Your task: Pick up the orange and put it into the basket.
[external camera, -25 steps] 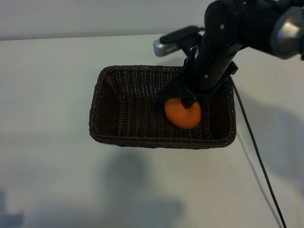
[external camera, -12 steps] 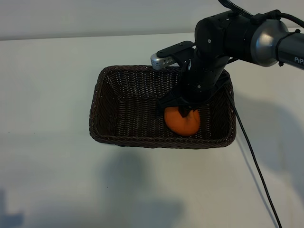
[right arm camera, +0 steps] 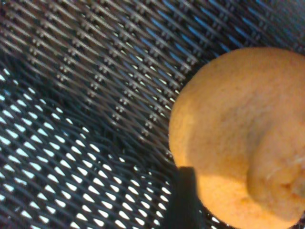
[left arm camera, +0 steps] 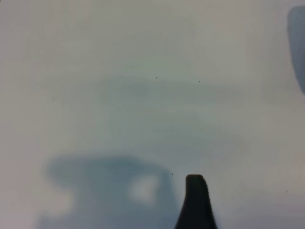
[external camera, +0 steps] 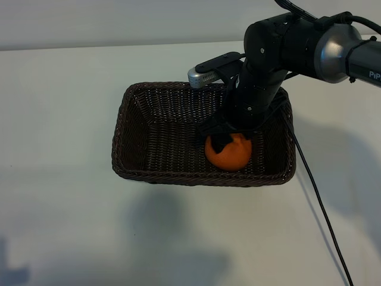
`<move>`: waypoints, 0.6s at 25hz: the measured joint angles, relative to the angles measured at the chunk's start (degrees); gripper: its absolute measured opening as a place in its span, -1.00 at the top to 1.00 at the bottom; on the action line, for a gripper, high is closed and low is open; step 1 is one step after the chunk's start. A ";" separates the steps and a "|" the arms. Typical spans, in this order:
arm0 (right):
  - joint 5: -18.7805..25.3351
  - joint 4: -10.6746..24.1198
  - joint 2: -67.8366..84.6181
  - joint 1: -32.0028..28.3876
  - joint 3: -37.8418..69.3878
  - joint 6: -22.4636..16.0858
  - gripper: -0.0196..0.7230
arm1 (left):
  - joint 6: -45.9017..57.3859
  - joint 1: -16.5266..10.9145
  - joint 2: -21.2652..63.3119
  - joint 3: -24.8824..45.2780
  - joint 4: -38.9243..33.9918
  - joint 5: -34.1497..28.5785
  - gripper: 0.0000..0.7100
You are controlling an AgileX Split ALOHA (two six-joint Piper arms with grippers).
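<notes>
Exterior view: the round, matte orange fruit (external camera: pixel 228 153) lies in the dark brown woven wicker basket (external camera: pixel 149 176), at its right end; the right gripper (external camera: pixel 229 136) sits on top of it, whether still clamping or let go, cannot tell.
Left wrist view: left gripper's dark fingertip (left arm camera: pixel 195 202) over bare pale table (left arm camera: pixel 143 71) (parked, spread apart, empty).
Right wrist view: orange resting on the weave; placing looks done, withdrawal remains.
</notes>
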State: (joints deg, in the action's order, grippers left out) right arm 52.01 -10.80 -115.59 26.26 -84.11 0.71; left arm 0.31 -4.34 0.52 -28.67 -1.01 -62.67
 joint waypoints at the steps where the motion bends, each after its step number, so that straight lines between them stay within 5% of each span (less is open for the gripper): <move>1: 0.00 -0.15 0.00 0.00 0.00 0.00 -0.86 | 0.00 0.00 0.00 0.00 0.00 0.00 -0.55; 15: 2.74 -0.65 6.27 0.00 0.00 -0.71 -0.75 | 0.00 0.00 0.00 0.00 0.00 0.00 -0.55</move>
State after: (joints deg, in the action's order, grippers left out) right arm 54.74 -11.45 -109.32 26.26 -84.11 0.00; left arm 0.31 -4.34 0.52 -28.67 -1.01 -62.67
